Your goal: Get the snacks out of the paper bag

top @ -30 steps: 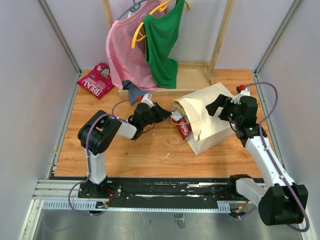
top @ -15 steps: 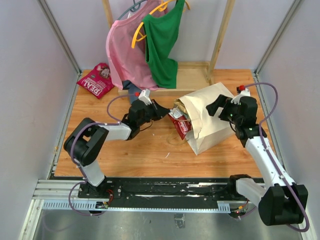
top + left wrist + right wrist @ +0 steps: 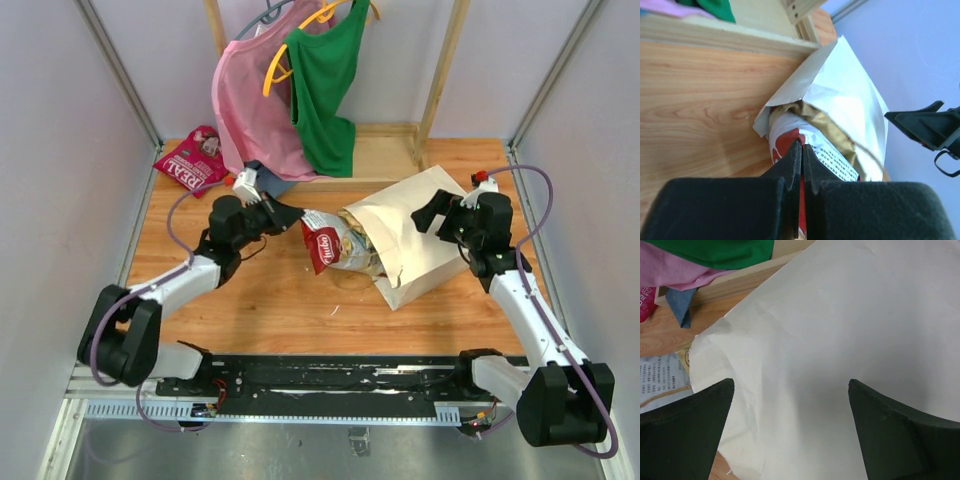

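Note:
The cream paper bag [image 3: 425, 235] lies on its side on the wooden table, mouth facing left. My left gripper [image 3: 297, 215] is shut on the edge of a red and white snack packet [image 3: 323, 247], which sticks halfway out of the bag's mouth. In the left wrist view the gripper [image 3: 803, 146] pinches the packet [image 3: 781, 146] between closed pads, with the bag [image 3: 840, 95] behind it. My right gripper [image 3: 436, 212] hovers open over the bag's top side; in its own view the gripper [image 3: 790, 390] frames bare paper [image 3: 840, 315]. Another red snack packet [image 3: 190, 162] lies at the back left.
A wooden rack [image 3: 380, 150] stands at the back with a pink garment [image 3: 245, 110] and a green garment [image 3: 325, 80] on hangers. A blue cloth [image 3: 262, 180] lies below them. Grey walls close in both sides.
My left gripper has shut on the red and white packet and pulled back to the left, drawing the packet partly out of the bag. The right arm has stayed still.

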Available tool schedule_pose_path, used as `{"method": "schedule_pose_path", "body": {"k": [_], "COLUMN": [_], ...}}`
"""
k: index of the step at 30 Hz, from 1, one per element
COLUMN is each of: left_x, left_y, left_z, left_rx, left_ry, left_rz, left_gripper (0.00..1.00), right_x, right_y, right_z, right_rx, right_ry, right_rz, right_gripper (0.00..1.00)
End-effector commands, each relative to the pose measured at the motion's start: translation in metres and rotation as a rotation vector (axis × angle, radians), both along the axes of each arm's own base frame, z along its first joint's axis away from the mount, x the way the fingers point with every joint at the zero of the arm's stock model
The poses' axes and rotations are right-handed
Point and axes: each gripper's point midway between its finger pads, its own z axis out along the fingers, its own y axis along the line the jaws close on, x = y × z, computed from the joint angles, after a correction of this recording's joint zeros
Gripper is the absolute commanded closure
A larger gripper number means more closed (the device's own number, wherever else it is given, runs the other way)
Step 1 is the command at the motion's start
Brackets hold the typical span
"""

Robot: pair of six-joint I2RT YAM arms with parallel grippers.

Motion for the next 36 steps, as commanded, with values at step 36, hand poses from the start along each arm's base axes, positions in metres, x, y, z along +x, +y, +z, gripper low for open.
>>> {"method": "schedule_pose_path", "body": {"k": [36], "left_x": [-0.066], "left_y": [0.364], "left_z": [0.127], "left_rx": [0.391], "left_ry": [0.168], "left_rz": [1.374], "left_gripper": [0.99], "right_x": [-0.003], "right_y": [0.015], "right_z": [0.004], "right_rx": [0.073], "right_ry": [-0.019], "right_rz": [0.046], "right_gripper": [0.02]}}
